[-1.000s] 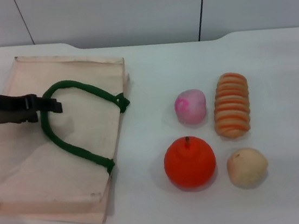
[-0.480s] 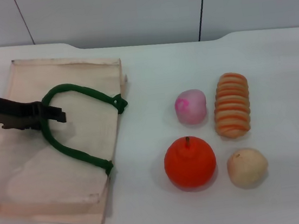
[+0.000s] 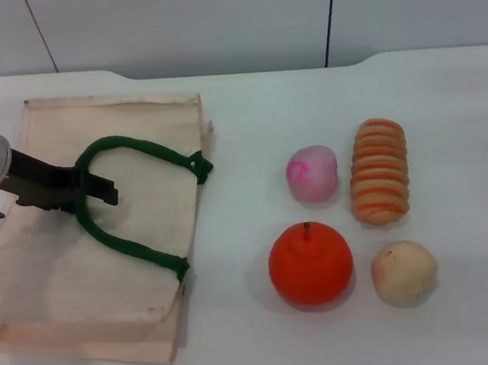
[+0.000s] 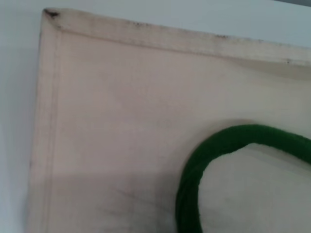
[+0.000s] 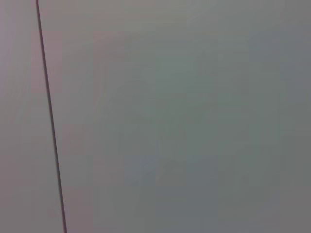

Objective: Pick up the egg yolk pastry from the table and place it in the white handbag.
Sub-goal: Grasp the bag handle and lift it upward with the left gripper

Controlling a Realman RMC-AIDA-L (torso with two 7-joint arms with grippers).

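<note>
The egg yolk pastry (image 3: 404, 273), a small tan ball, lies on the white table at the front right. The white handbag (image 3: 135, 129) lies flat at the left with its dark green rope handle (image 3: 146, 148) looped on top. My left gripper (image 3: 95, 190) reaches in from the left over the bag and is open at the left bend of the handle. The left wrist view shows the bag's cloth (image 4: 121, 107) and the handle's curve (image 4: 194, 165) close up. My right gripper is out of view; its wrist view shows only a grey panel.
An orange fruit (image 3: 311, 264) sits just left of the pastry. A pink-white bun (image 3: 312, 173) and a long orange-striped bread roll (image 3: 379, 170) lie behind them. A grey wall runs behind the table.
My left gripper has moved down, still open and not holding the handle. The handle loop and the bag's upper layer have shifted. The food items have not moved.
</note>
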